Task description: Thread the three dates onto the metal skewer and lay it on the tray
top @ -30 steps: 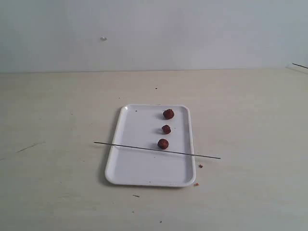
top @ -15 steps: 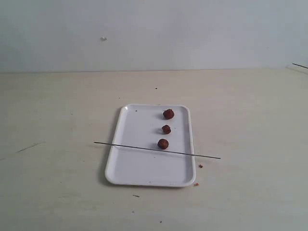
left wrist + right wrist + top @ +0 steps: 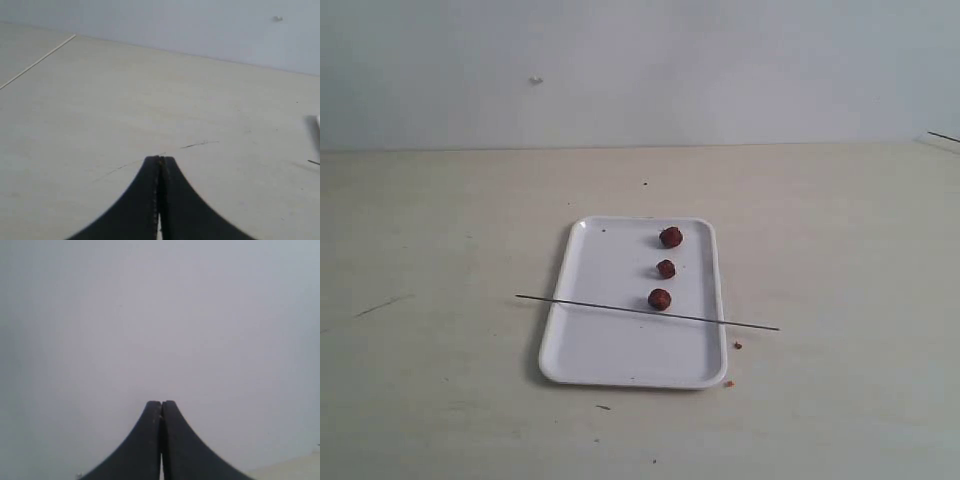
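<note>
Threading is not begun: 3 dates (image 3: pixel 666 268) are seen loose on the tray (image 3: pixel 610 260), bare metal skewer (image 3: pixel 620 309) across it; left tool (image 3: pixel 160 159), right tool (image 3: pixel 161 402) closed, empty.

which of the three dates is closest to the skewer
The date nearest the camera, lying just beside the metal skewer; the middle date and far date sit farther up the tray.

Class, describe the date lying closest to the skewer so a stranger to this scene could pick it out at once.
On the pale table lies a white tray, three dates lined up along its right side. Take the date at the row's front end, the only one beside the metal skewer crossing the tray.
</note>
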`<action>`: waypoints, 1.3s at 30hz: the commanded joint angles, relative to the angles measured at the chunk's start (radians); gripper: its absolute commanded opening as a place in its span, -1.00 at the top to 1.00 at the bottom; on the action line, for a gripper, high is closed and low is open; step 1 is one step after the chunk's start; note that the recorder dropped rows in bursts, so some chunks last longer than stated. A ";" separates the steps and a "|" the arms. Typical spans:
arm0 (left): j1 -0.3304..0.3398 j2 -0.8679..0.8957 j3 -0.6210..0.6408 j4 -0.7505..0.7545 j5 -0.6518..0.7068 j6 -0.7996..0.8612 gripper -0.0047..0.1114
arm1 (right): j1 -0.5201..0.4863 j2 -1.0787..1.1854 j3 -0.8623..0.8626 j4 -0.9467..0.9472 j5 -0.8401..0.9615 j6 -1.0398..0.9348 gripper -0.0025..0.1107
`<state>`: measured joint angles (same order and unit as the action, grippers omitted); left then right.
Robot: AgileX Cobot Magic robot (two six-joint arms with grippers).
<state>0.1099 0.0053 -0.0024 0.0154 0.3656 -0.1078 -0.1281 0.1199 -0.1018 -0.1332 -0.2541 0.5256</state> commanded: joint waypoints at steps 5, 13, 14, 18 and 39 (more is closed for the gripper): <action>-0.004 -0.005 0.002 -0.004 -0.019 0.000 0.92 | -0.006 0.576 -0.570 -0.137 0.386 -0.049 0.96; -0.007 -0.005 0.002 -0.004 -0.019 0.000 0.92 | 0.111 1.308 -1.113 0.114 1.130 -0.872 0.96; -0.007 -0.005 0.002 -0.004 -0.019 0.000 0.92 | 0.145 1.381 -1.156 0.142 1.189 -0.974 0.96; -0.007 -0.005 0.002 -0.004 -0.019 0.000 0.92 | 0.313 1.670 -1.256 0.157 1.275 -1.169 0.96; -0.007 -0.005 0.002 -0.004 -0.019 0.000 0.92 | 0.455 1.919 -1.266 0.334 1.097 -1.534 0.22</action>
<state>0.1099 0.0053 -0.0024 0.0154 0.3656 -0.1078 0.3244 2.0259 -1.3610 0.1939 0.8741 -0.9941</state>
